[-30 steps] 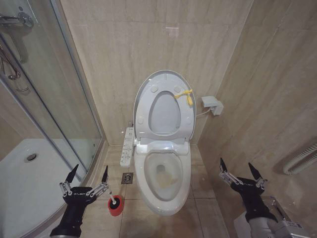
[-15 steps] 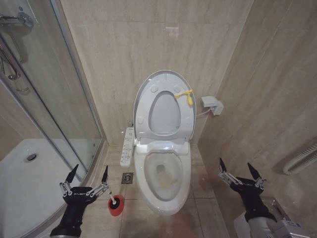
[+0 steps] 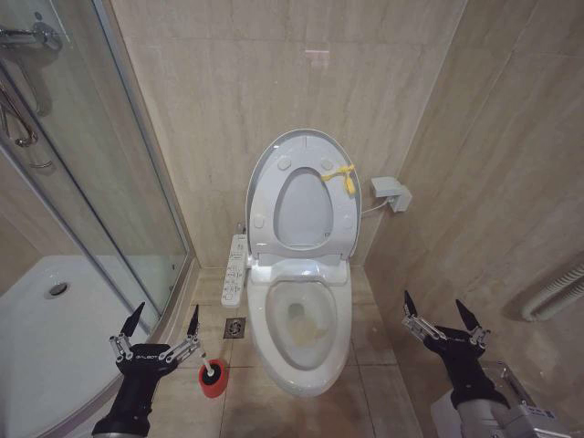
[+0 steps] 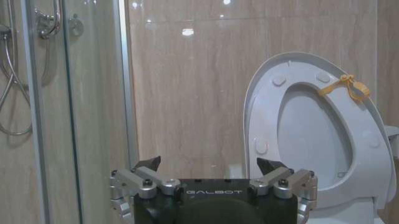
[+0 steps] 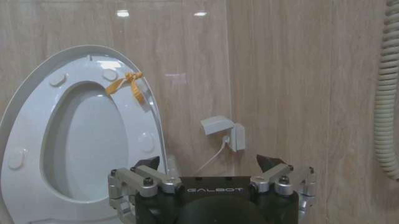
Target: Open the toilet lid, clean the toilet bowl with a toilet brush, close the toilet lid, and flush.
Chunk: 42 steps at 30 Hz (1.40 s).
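Head view: the toilet lid (image 3: 306, 146) stands raised with the seat (image 3: 304, 208) against the back wall, a yellow tag (image 3: 343, 175) tied at its edge. The toilet bowl (image 3: 302, 330) is uncovered, with some yellowish soiling inside, and the button panel (image 3: 234, 270) runs along its side toward the shower. The toilet brush (image 3: 207, 363) sits in its red cup holder (image 3: 213, 381) on the floor, just beside the bowl's front on the robot's left. The left pincer (image 3: 163, 321) is held level, well above the brush, fingers spread wide, holding nothing. The right pincer (image 3: 440, 310) is held level, well above the floor on the far side of the bowl, also wide and empty.

Left wrist view: the left pincer (image 4: 208, 163) has its fingertips well apart, nothing between them. Beyond it are the raised lid (image 4: 315, 135), the tag (image 4: 346, 87) and the glass shower door (image 4: 74, 107).

Right wrist view: the right pincer (image 5: 208, 163) is equally wide and empty. Ahead are the lid (image 5: 81, 135), a wall socket box (image 5: 224, 130) with a cable, and a coiled hose (image 5: 389, 93) at the wall.

Judgement: the lid-opening step looks complete; the step in hand is fetching the brush. The next move calls for lowering the left pincer over the thin white handle, centring it between the fingers and closing firmly, then lifting straight up so the holder stays put.
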### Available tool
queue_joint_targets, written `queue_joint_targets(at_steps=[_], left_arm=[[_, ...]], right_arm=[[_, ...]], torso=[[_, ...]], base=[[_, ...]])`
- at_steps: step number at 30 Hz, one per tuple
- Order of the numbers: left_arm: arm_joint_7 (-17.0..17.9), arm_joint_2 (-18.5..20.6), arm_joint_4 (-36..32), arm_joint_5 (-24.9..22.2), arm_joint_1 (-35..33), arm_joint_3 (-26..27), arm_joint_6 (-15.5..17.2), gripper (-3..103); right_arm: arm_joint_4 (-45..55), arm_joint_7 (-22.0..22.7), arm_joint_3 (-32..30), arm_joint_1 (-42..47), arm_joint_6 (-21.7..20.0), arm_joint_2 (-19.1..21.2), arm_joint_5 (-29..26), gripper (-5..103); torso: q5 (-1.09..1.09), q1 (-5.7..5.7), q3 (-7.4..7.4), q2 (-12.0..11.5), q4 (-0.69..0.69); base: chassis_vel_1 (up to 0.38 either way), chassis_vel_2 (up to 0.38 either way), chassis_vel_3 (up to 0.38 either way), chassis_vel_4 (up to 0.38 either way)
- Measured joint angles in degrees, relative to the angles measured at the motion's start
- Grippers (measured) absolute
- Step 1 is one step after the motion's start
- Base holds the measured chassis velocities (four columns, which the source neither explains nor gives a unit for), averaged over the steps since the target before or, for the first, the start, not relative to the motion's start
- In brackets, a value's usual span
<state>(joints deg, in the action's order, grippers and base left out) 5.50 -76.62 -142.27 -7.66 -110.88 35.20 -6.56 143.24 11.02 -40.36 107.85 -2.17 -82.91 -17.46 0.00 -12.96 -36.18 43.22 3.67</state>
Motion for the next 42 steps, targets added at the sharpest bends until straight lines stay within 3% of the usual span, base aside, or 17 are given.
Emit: queue_joint_targets(at_steps=[42], left_arm=[[0.00, 0.00, 0.00, 0.00, 0.00, 0.00, 0.00, 100]], right_arm=[[-0.01, 0.01, 0.00, -0.01, 0.00, 0.01, -0.03, 100]], torso=[[0.00, 0.00, 0.00, 0.01, 0.00]], base=[[0.000, 0.000, 0.000, 0.000]])
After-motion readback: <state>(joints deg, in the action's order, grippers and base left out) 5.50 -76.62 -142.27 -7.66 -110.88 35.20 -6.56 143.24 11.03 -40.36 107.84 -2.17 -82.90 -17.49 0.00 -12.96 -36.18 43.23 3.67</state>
